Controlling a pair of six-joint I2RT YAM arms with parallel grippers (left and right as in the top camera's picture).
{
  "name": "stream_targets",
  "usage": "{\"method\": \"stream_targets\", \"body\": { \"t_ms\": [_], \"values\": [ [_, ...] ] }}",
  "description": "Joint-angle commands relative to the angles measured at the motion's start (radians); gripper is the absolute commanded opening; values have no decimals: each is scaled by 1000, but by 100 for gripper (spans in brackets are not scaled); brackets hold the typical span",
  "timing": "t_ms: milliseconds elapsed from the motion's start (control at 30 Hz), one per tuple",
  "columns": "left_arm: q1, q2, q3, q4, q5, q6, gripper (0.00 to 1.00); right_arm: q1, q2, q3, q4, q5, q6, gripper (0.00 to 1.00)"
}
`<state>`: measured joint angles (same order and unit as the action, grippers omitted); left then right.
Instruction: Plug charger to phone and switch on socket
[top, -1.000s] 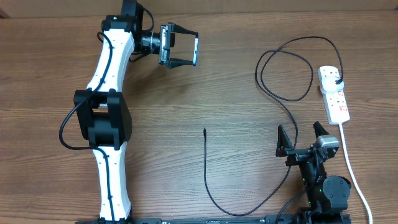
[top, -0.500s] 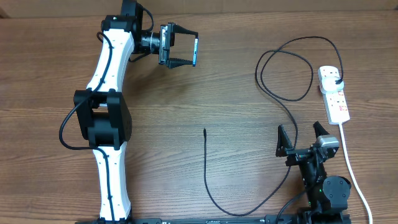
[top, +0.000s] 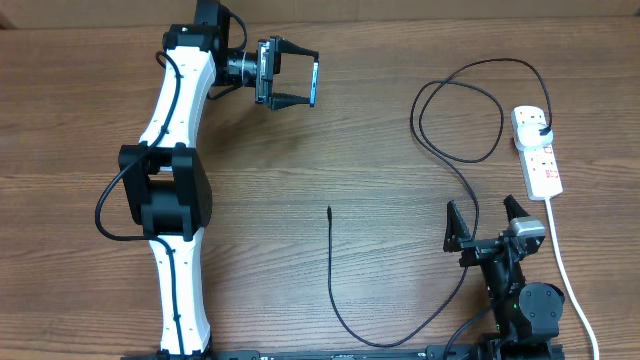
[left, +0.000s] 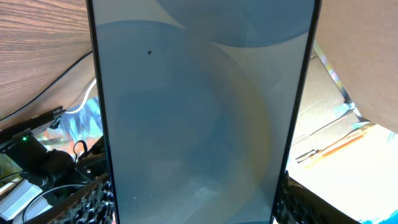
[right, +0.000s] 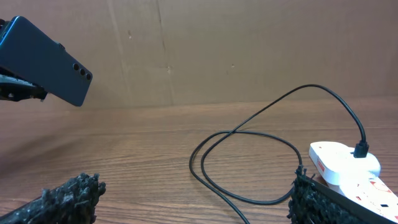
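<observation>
One thin black charger cable (top: 331, 260) looks limp, pinch behind tip; left gripper (top: 314, 80) clamps slim teal-screened phone (left: 199, 112), right gripper (top: 487, 222) spread.

Left of the charger's connector tip (top: 329, 209), bare table (top: 260, 190) is found up to the left arm (top: 170, 195). Right of it and further back, the way is crossed by the cable's loops (top: 455, 110) before the socket (top: 537, 150). Behind it the phone (top: 313, 82) is held in the air.
</observation>
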<state>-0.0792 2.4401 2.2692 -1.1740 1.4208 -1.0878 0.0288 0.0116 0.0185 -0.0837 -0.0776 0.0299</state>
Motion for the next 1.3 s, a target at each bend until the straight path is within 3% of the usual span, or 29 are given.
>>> {"method": "stream_targets", "body": {
  "t_ms": [0, 400, 700, 1033, 1267],
  "values": [
    [-7, -2, 35, 4, 35, 42, 4, 6, -9, -10, 3, 9, 8, 100],
    [-7, -2, 35, 4, 35, 40, 4, 6, -9, -7, 2, -3, 8, 100],
    [-7, -2, 35, 4, 35, 40, 4, 4, 45, 113, -124, -2, 7, 100],
    [-7, -2, 35, 3, 12, 36, 4, 4, 422, 328, -143, -8, 3, 100],
    [-7, -2, 35, 3, 12, 33, 4, 4, 765, 523, -146, -160, -1, 100]
  ]
}}
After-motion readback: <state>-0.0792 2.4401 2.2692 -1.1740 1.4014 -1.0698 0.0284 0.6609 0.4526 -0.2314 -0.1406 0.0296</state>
